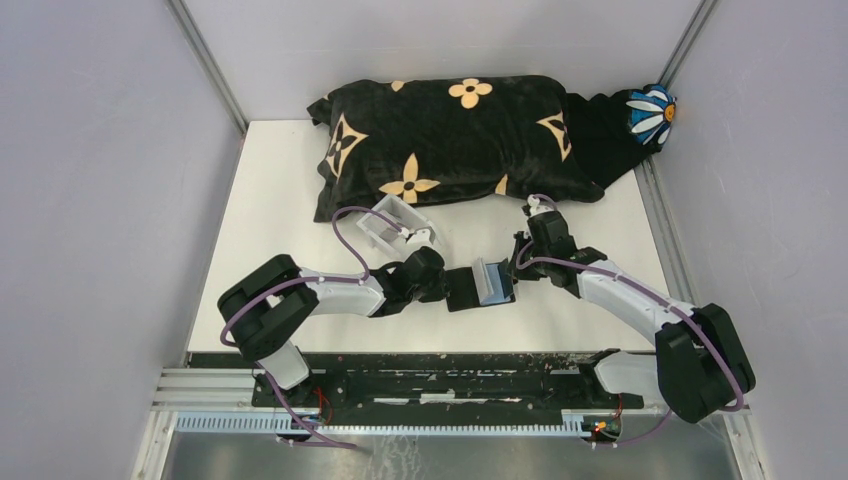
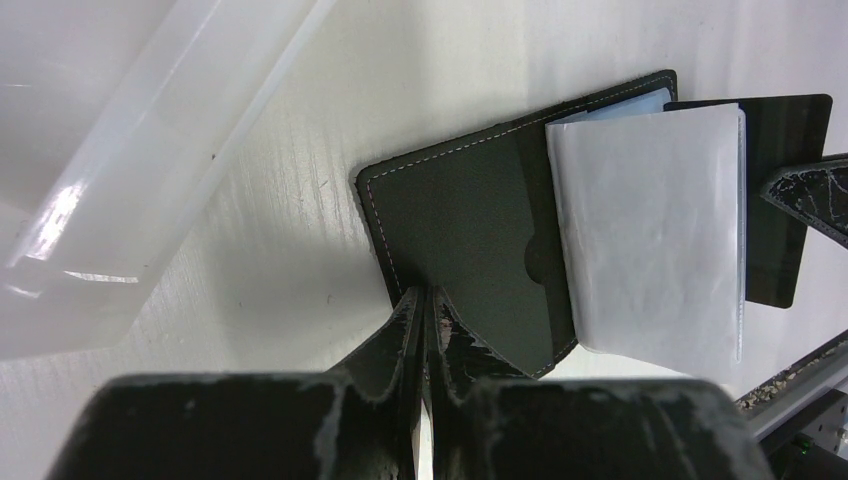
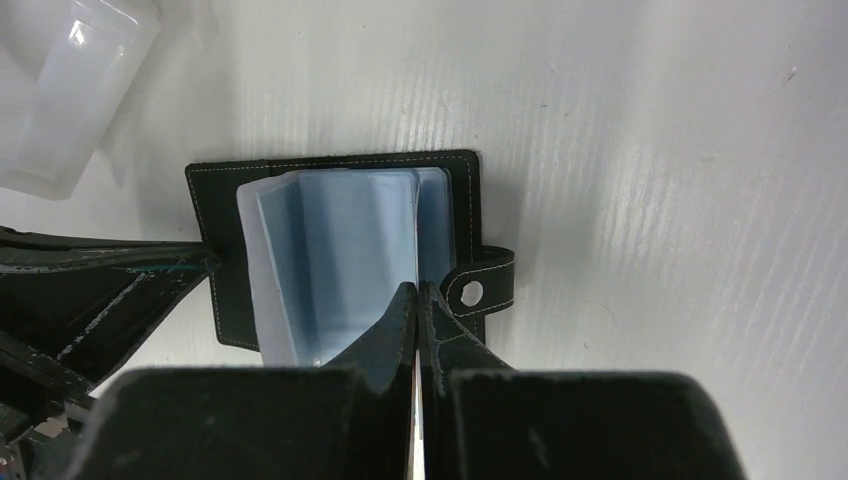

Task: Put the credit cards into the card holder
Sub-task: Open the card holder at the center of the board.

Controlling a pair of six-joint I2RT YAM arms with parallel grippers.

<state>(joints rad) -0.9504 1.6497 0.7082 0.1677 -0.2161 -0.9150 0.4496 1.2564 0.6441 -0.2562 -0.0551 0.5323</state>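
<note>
The holder lies open on the table, between the two arms. The left gripper is shut and rests on the outer edge of its cover. The right gripper has its fingers together, I judge on the dark card. This card sticks out of the clear sleeves on the right arm's side. So the pocket lies from the right fingers toward the left gripper, and the push should follow this line.
</note>
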